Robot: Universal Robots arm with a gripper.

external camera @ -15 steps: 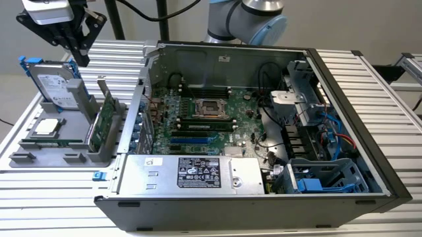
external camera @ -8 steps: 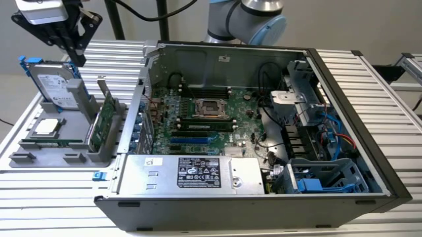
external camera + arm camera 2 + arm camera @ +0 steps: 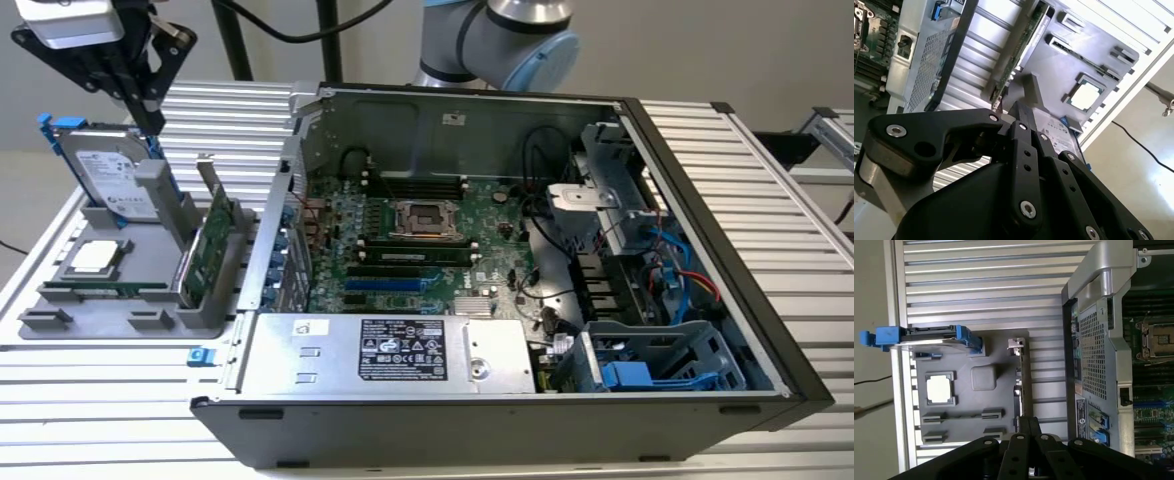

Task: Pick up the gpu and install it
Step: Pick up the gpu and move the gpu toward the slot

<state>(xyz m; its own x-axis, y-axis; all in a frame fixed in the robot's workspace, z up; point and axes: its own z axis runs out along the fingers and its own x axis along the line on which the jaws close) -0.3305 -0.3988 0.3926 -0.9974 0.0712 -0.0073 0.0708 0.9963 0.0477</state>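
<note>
Exterior view: the gripper (image 3: 147,115) hangs over the grey holder (image 3: 80,295) where the gpu (image 3: 214,238) stands upright. Second wrist view: fingers (image 3: 1021,117) pressed together, empty. First wrist view: gpu edge-on below; centring over its top edge looks wise

My black metal pincer (image 3: 150,118) hangs pointing down, wrist above it, slim fingers (image 3: 1024,427) pressed together at tips.

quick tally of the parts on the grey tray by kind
hard drive: 1
gpu: 1
processor chip: 1
thin stick on edge, likely ram: 1
total: 4
</note>
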